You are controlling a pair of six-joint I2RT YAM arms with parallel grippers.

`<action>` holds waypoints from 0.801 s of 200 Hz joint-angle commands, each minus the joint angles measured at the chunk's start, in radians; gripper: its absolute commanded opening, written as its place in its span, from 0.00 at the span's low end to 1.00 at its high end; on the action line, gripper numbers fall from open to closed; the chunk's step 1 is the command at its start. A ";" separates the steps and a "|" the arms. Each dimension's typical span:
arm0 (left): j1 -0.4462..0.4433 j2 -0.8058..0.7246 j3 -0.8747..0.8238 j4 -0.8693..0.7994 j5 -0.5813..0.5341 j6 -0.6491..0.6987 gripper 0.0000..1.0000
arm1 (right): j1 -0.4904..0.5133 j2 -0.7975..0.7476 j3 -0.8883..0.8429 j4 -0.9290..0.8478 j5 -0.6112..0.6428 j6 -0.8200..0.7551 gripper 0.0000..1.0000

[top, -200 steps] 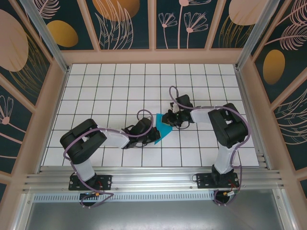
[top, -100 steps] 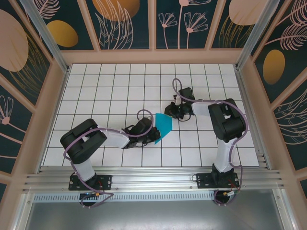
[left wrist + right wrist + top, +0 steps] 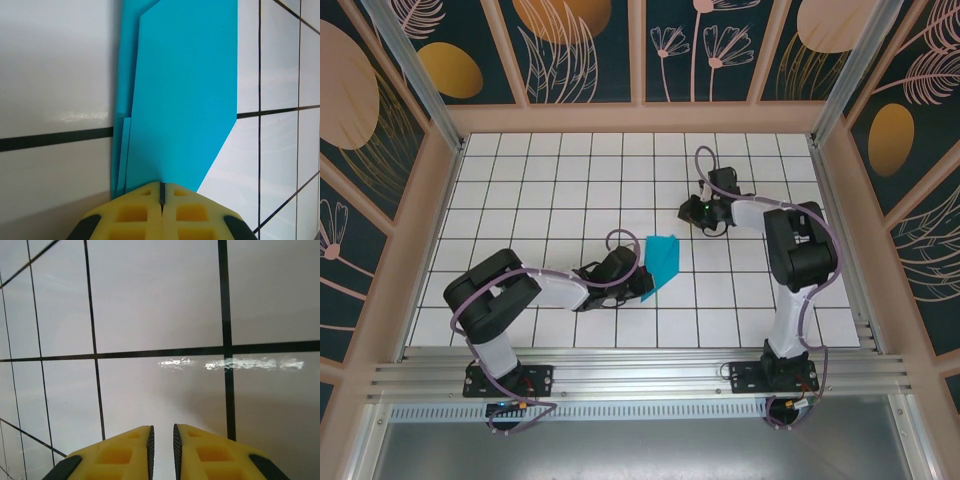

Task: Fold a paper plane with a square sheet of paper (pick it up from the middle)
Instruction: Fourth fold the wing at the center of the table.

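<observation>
The teal-blue sheet of paper (image 3: pixel 663 258) lies on the white tiled floor, folded into a narrow layered shape with one slanted corner. My left gripper (image 3: pixel 642 283) is shut on its near end. In the left wrist view the yellow fingertips (image 3: pixel 145 200) pinch the paper (image 3: pixel 180 100), which stretches away from them, with extra layers showing along its left edge. My right gripper (image 3: pixel 688 212) hovers less than a tile beyond the paper's upper right corner. Its jaws (image 3: pixel 162 432) stand a narrow gap apart over bare tile, with nothing between them.
The white tiled floor (image 3: pixel 570 180) is ringed by a wooden frame (image 3: pixel 640 118) and dark patterned walls. An aluminium rail (image 3: pixel 640 370) runs along the near edge by both arm bases. Purple cables loop over both arms.
My right gripper has drawn back from the paper's upper edge, up and to the right, opening slightly. The paper now lies flatter. My left gripper has kept its grip and place.
</observation>
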 commanded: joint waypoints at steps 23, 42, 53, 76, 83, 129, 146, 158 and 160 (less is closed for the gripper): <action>-0.012 0.003 -0.091 -0.350 -0.020 0.091 0.00 | 0.048 -0.219 -0.141 0.026 -0.067 -0.003 0.21; -0.012 -0.010 -0.088 -0.354 -0.018 0.107 0.00 | 0.104 -0.302 -0.244 0.085 -0.097 0.046 0.19; -0.012 -0.011 -0.080 -0.353 -0.016 0.112 0.00 | 0.147 -0.333 -0.296 0.128 -0.108 0.085 0.18; -0.011 0.000 -0.070 -0.340 -0.006 0.116 0.00 | 0.238 -0.330 -0.349 0.186 -0.112 0.138 0.17; -0.011 0.002 -0.067 -0.337 -0.005 0.117 0.00 | 0.258 -0.314 -0.356 0.195 -0.106 0.144 0.16; -0.011 0.013 -0.064 -0.328 0.005 0.120 0.00 | 0.291 -0.182 -0.378 0.236 -0.066 0.167 0.13; -0.012 0.009 -0.067 -0.329 0.010 0.120 0.00 | 0.291 -0.147 -0.371 0.200 -0.023 0.158 0.11; -0.011 0.007 -0.074 -0.331 0.013 0.120 0.00 | 0.292 -0.130 -0.373 0.185 0.003 0.153 0.10; -0.011 0.006 -0.074 -0.330 0.014 0.120 0.00 | 0.291 -0.128 -0.374 0.183 0.006 0.152 0.10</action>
